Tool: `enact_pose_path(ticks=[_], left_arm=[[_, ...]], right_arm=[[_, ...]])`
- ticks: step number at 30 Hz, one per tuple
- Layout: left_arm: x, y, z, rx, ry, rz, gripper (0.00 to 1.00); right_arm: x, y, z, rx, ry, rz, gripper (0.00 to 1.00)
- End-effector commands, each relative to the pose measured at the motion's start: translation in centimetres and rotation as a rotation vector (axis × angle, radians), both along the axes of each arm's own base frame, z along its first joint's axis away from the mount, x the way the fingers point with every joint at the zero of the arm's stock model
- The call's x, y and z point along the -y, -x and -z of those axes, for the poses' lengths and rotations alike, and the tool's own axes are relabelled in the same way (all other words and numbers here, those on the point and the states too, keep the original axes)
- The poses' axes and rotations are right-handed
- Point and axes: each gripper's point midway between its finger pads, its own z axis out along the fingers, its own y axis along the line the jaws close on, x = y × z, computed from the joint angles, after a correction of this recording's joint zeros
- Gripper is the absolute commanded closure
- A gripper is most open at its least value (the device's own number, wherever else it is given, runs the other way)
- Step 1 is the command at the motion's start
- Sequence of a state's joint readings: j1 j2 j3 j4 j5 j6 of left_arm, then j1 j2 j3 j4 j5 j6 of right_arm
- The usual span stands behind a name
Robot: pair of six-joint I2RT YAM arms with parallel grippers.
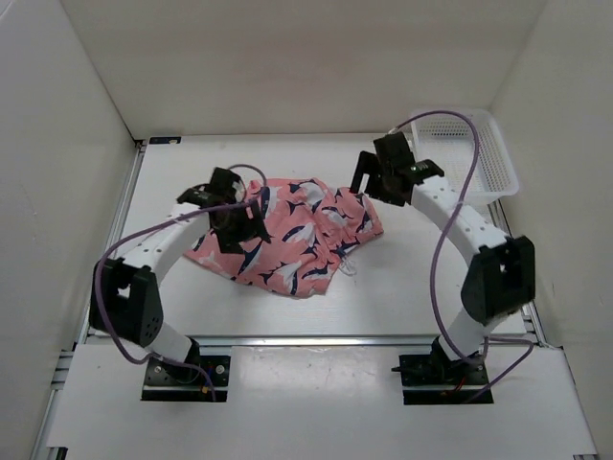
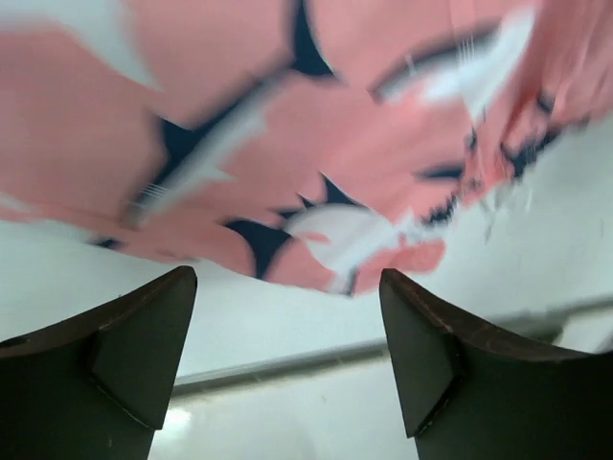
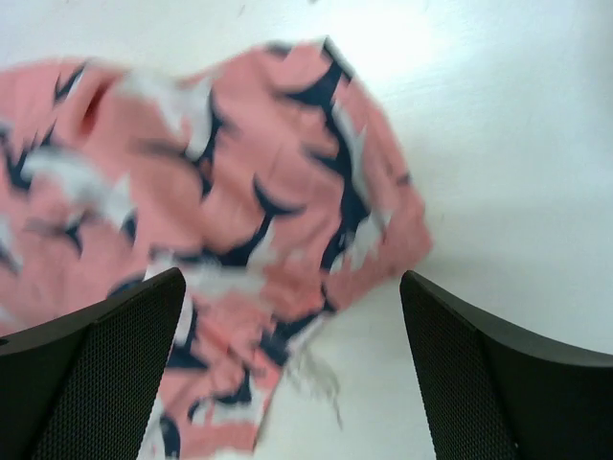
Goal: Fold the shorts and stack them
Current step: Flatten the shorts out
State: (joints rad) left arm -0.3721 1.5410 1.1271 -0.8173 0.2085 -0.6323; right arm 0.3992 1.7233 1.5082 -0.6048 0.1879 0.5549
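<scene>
Shorts [image 1: 297,240] crumpled on table [image 1: 431,287]. Left end effector [image 2: 287,278] and right end effector [image 3: 292,278] both spread, empty. Risk: a pinch may catch bunched layers, skewing the fold.

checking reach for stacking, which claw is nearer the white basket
Right. The right claw sits just left of the basket; the left claw is farther off, over the shorts' left side.

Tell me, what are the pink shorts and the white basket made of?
The shorts look like soft, matte cloth: crumpled folds, loose strings at one edge. The basket seems rigid white plastic, judging by its stiff mesh walls.
</scene>
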Motion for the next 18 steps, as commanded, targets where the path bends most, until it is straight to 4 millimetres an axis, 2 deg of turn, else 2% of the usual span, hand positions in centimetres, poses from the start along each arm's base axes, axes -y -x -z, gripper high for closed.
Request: enact_pose_path(ticks=[1, 2, 3, 4, 5, 6, 7, 9, 11, 12, 13, 14, 15, 16, 18], left_arm=[[-6.8, -1.8, -3.5, 0.099, -0.141, -0.161, 0.14], [-9.7, -2.3, -3.4, 0.087, -0.165, -0.235, 0.18], [-11.1, -2.3, -3.5, 0.092, -0.172, -0.265, 0.25], [-12.5, -2.3, -3.5, 0.089, -0.174, -0.312, 0.25], [-15.4, -2.0, -2.7, 0.059, -0.186, -0.396, 0.25], [-16.8, -1.7, -2.3, 0.041, -0.189, -0.441, 0.22], [-17.6, -1.6, -2.0, 0.031, -0.168, -0.464, 0.12], [-19.8, -1.0, -0.6, -0.008, -0.142, -0.551, 0.08], [-20.9, -1.3, 0.9, -0.037, -0.143, -0.581, 0.00], [-21.0, -1.6, 1.3, -0.046, -0.132, -0.586, 0.00], [-21.0, -1.8, 1.9, -0.060, -0.128, -0.597, 0.00], [-21.4, -2.1, 2.4, -0.063, -0.128, -0.606, 0.00], [-21.5, -2.7, 2.8, -0.078, -0.128, -0.605, 0.00], [-21.9, -3.2, 3.0, -0.074, -0.140, -0.609, 0.00], [-22.5, -3.6, 3.8, -0.100, -0.151, -0.619, 0.00]], right_arm=[[-0.6, 5.4, -1.4, -0.003, 0.001, -0.008, 0.03], [-1.6, 8.3, -0.6, -0.010, -0.050, -0.040, 0.05], [-2.0, 9.8, 0.0, -0.026, -0.088, -0.023, 0.10], [-3.1, 11.8, -0.6, -0.027, -0.176, 0.006, 0.18], [-3.6, 13.1, 0.2, -0.045, -0.200, 0.015, 0.18], [-3.3, 15.0, 2.5, -0.095, -0.196, 0.041, 0.18], [-4.5, 16.5, 2.6, -0.099, -0.232, 0.008, 0.18], [-5.3, 18.0, 3.8, -0.135, -0.253, 0.018, 0.18], [-5.9, 19.1, 5.0, -0.216, -0.279, 0.036, 0.19], [-7.4, 20.7, 5.1, -0.305, -0.348, -0.015, 0.19], [-8.5, 20.6, 5.4, -0.351, -0.417, 0.009, 0.19], [-9.2, 21.5, 6.5, -0.407, -0.459, 0.000, 0.19], [-10.0, 22.0, 6.8, -0.450, -0.511, 0.006, 0.19], [-11.2, 21.7, 7.0, -0.466, -0.575, 0.007, 0.19], [-11.9, 22.8, 7.8, -0.565, -0.643, 0.051, 0.19]])
